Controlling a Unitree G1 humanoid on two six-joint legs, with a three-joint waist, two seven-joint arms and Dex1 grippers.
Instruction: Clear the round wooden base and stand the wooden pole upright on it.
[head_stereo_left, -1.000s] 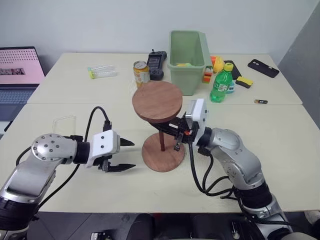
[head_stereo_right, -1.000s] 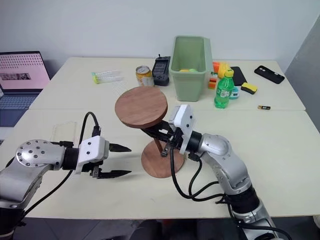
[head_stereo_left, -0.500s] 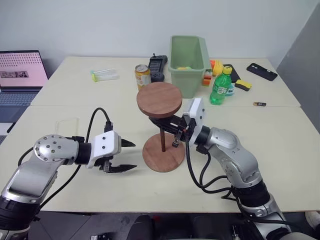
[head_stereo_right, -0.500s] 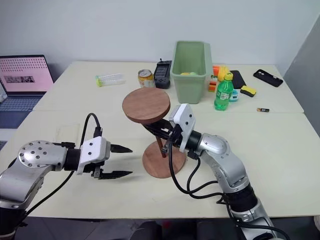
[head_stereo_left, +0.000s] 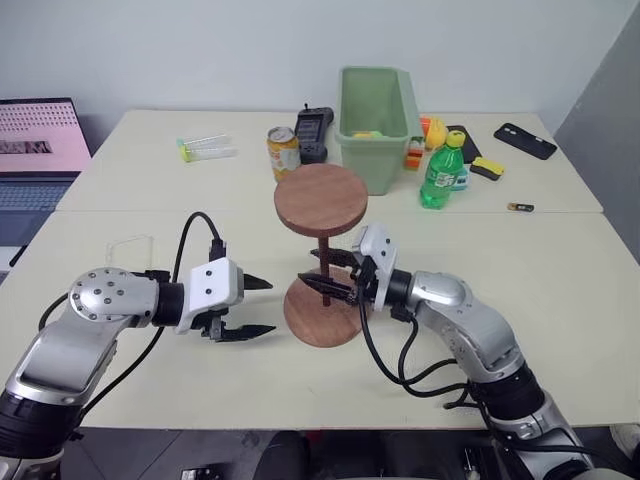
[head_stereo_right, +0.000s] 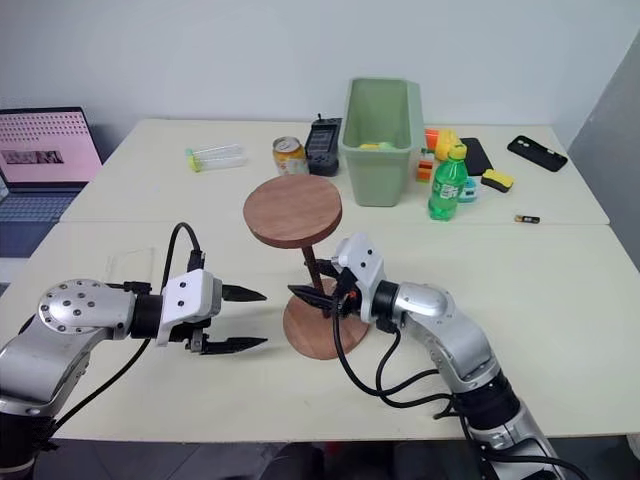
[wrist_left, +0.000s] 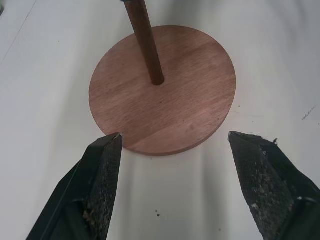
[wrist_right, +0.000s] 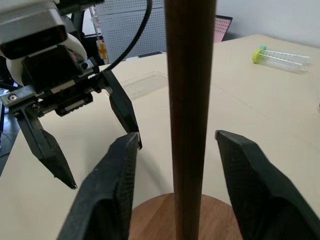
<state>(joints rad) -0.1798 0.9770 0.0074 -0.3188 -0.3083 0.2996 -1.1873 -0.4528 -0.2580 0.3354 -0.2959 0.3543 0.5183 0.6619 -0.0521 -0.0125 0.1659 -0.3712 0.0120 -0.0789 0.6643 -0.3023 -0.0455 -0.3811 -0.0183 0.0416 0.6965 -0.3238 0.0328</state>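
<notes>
Now, pole: the wooden pole (head_stereo_left: 323, 262) stands upright, its lower end in the centre hole of the round wooden base (head_stereo_left: 322, 316), its fixed disc at the top.
Base: lies flat on the table (head_stereo_left: 560, 270), near the front edge, between the two arms; nothing else rests on it.
Right fingers: the right gripper (head_stereo_left: 331, 283) reaches in level from the right, fingers parted on either side of the shaft; the right wrist view shows a gap on each side, so it has hold of nothing.
Left fingers: the left gripper (head_stereo_left: 253, 307) hovers just left of the base, spread wide and empty, aimed at the rim.
Stage, as I judge it: the pole looks placed and let go; what remains is pulling the right arm away.
Risk one: the fingers bracket the thin shaft closely, so a slanted pull-out could catch it and tip it over.
Risk two: the wide disc on top makes the pole top-heavy; if the fit in the hole is loose, a light knock may be enough to tilt it.
Risk three: a nudge to the rim from the left gripper could slide the thin base and rock the pole.
Behind: a green bin (head_stereo_left: 375, 100), a can (head_stereo_left: 283, 149) and a green bottle (head_stereo_left: 443, 168) stand well apart from all this.
</notes>
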